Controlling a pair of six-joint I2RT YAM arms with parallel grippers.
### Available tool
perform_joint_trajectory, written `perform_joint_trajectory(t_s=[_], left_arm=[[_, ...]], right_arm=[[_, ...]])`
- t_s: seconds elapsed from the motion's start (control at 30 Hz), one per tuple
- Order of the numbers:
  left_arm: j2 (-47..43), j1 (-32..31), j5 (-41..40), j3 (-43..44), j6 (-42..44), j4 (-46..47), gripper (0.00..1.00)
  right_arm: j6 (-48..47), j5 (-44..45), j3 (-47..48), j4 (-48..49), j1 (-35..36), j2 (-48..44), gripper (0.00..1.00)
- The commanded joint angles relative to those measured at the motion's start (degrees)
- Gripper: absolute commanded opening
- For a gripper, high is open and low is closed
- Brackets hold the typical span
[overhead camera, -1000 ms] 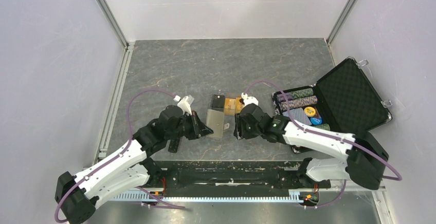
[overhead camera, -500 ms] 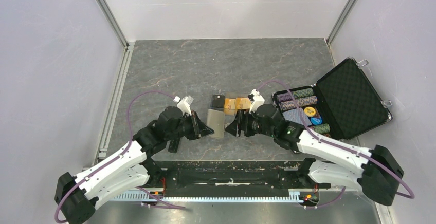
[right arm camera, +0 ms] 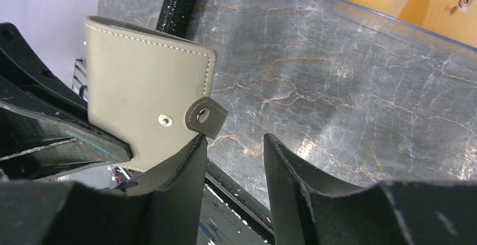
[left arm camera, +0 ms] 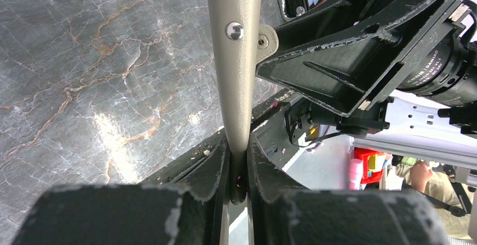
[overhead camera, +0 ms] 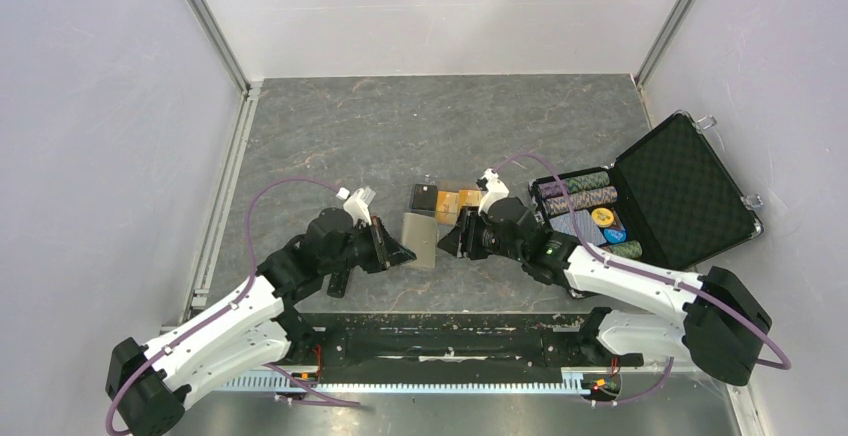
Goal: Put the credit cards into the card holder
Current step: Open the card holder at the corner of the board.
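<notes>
grey veined table, pale walls, card holder gripped by left end effector

Near the middle of the grey marbled tabletop, the grey-tan folded card holder is gripped at its left edge by the left gripper. The right gripper is placed just beside its right edge. Behind it, a flat black card and two orange-gold cards are laid side by side. Further right, the open black metal-edged chip case is seen.

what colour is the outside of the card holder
The card holder is grey-tan with pale stitching, clearest in the right wrist view.
</notes>
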Motion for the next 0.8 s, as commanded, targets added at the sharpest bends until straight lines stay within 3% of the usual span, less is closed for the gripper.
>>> perform_joint_trajectory(t_s=[0.0, 0.13, 0.3, 0.37, 0.43, 0.57, 0.77], left_arm=[[-0.9, -0.2, 1.3, -0.5, -1.5, 2.7, 0.02], [-0.6, -0.2, 0.8, -0.6, -1.4, 2.0, 0.02], [-0.4, -0.1, 0.6, -1.2, -1.7, 2.3, 0.02], [-0.4, -0.2, 1.0, -1.0, -1.7, 2.5, 0.02], [-0.5, -0.2, 1.1, -1.0, -1.6, 2.5, 0.02], [-0.8, -0.2, 1.0, -0.9, -1.5, 2.5, 0.02], [-1.1, -0.2, 0.9, -1.0, -1.5, 2.6, 0.02]], right_arm=[[0.8, -0.9, 1.3, 5.0, -0.1, 0.1, 0.45], [1.0, -3.5, 0.5, 7.4, -0.1, -0.9, 0.53], [1.6, -3.1, -1.2, 8.4, -0.1, -3.1, 0.72], [1.5, -2.2, -0.6, 7.3, -0.1, -2.5, 0.73], [1.3, -0.7, 1.2, 3.8, -0.1, -0.6, 0.68], [0.5, 2.0, 4.6, -3.2, -0.1, 2.8, 0.46], [1.5, -0.1, 1.2, 3.6, -0.1, 2.5, 0.42]])
